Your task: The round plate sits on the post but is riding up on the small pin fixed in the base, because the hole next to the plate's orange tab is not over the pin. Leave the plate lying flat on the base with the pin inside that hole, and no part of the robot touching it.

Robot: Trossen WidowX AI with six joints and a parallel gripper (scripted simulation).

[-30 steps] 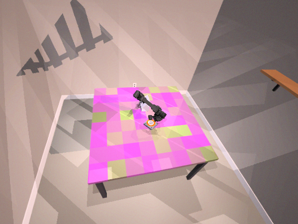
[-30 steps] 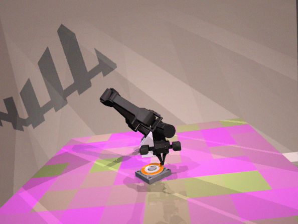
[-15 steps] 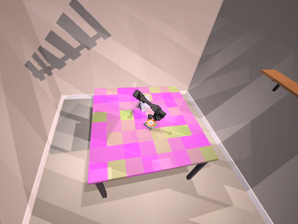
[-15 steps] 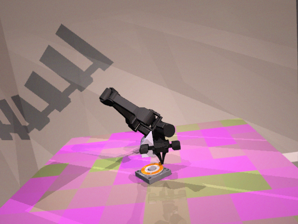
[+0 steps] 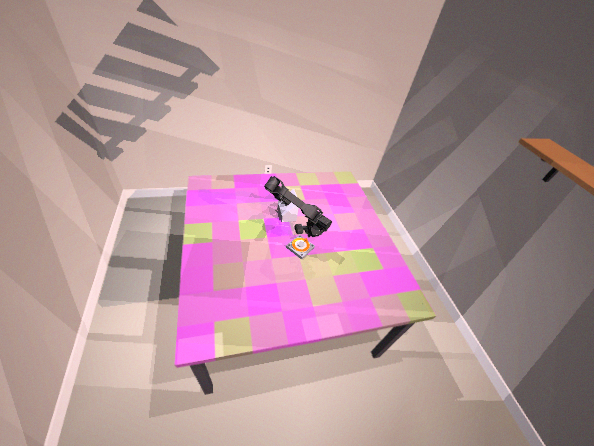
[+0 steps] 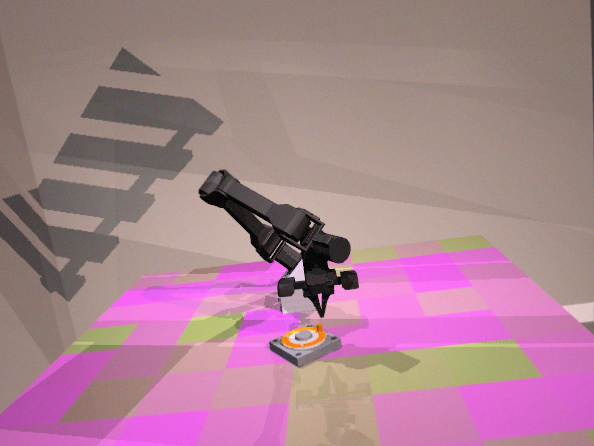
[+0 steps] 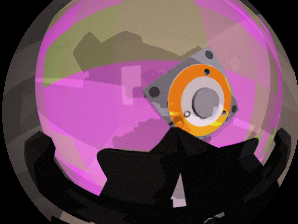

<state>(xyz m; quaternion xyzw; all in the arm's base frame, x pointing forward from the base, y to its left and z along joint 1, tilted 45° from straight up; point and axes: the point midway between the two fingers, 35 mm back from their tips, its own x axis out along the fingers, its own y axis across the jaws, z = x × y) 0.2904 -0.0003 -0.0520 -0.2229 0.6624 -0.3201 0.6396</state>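
The round plate [image 5: 300,250] [image 6: 287,341] [image 7: 176,99], an orange ring with a white inner ring, sits around the grey post [image 6: 304,335] [image 7: 204,103] on the square grey base [image 6: 320,353] [image 7: 161,102]. It looks about level, with no clear tilt. Its orange tab [image 6: 320,328] stands up at the plate's back right in the exterior view. In the wrist view a small pale round spot with a dark rim, near the tab side, looks like the pin in a hole, but this is too small to be sure. My gripper [image 6: 322,315] [image 7: 174,131] is shut and empty, its tips just above the tab with a small visible gap.
The base stands on a patchwork table [image 5: 270,325] [image 6: 425,400] of pink, magenta and green patches. The white arm mount [image 5: 287,212] [image 6: 298,303] is behind the base. Arm shadows fall on the table, and an orange shelf [image 5: 562,160] is on the right wall.
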